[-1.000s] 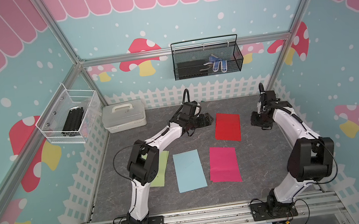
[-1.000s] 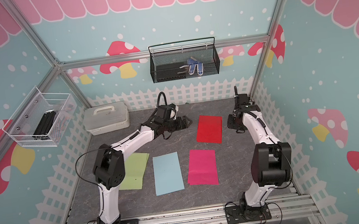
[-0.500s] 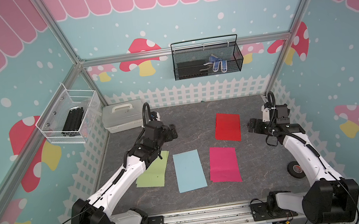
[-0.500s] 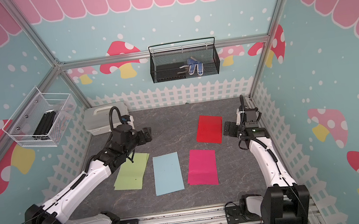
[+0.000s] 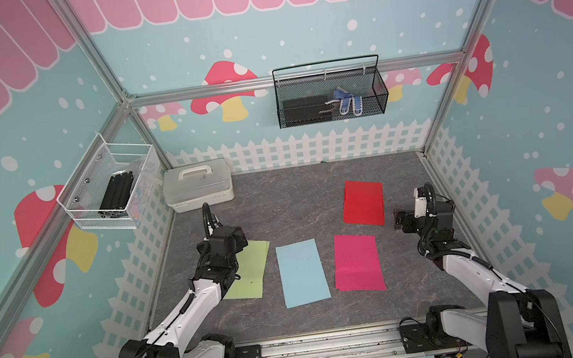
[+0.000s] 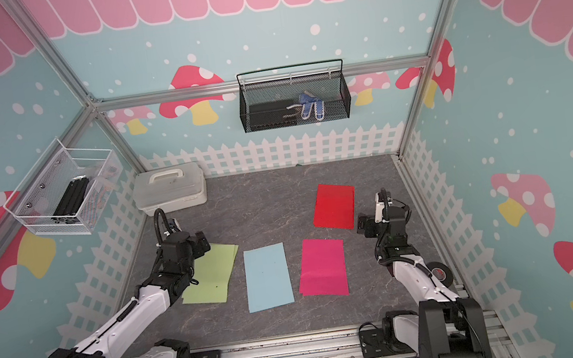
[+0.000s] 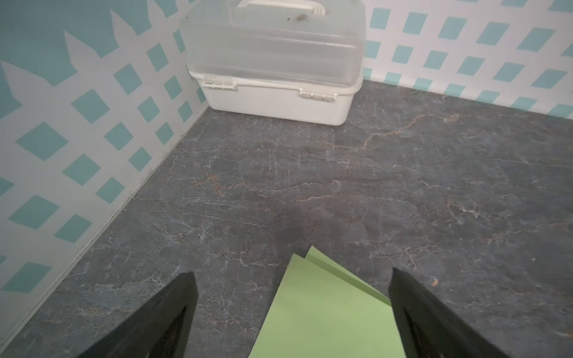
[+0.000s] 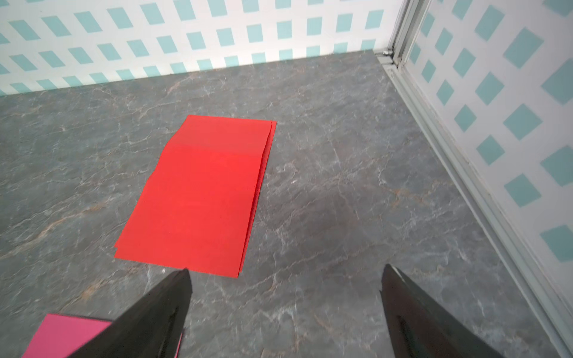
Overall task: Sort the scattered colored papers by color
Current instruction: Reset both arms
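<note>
Both top views: green stack (image 5: 251, 269), blue sheet (image 5: 302, 272) and pink stack (image 5: 357, 262) side by side, apart, toward the front of the table (image 5: 281, 206); red stack (image 5: 363, 203) farther back, right of centre. Left wrist view: left gripper (image 7: 291, 272) spread wide, empty, above a green corner, box (image 7: 273, 71) beyond in the corner. Right wrist view: right gripper (image 8: 285, 269) spread wide, empty, just short of the red stack's near edge, pink corner under one finger.

Green papers (image 5: 248, 270), blue paper (image 5: 302, 272), magenta papers (image 5: 357, 262) lying flat side by side, red papers (image 5: 363, 202) farther back
</note>
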Action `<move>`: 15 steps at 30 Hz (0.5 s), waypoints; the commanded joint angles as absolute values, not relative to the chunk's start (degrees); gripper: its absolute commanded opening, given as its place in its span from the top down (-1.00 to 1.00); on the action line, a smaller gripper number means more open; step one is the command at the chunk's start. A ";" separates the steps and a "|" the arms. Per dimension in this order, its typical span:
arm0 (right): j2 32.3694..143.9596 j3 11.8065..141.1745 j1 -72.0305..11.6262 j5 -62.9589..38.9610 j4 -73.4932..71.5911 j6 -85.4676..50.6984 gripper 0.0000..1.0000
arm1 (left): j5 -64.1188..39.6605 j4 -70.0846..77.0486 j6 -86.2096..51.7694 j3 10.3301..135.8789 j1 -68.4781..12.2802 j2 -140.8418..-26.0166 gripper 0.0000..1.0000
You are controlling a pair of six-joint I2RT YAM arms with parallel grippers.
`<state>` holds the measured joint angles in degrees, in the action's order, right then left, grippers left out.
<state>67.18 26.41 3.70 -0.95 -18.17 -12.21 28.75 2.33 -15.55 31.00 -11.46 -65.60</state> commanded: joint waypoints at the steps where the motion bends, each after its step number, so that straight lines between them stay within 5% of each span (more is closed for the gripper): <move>1: 70.02 23.22 3.34 2.31 -29.91 -8.78 -0.97 | 27.44 7.53 -14.20 32.26 -8.84 -66.56 -0.98; 15: 84.41 20.84 3.08 2.46 -49.96 -4.47 -0.97 | 28.35 23.33 -12.39 20.53 -5.37 -66.61 -0.98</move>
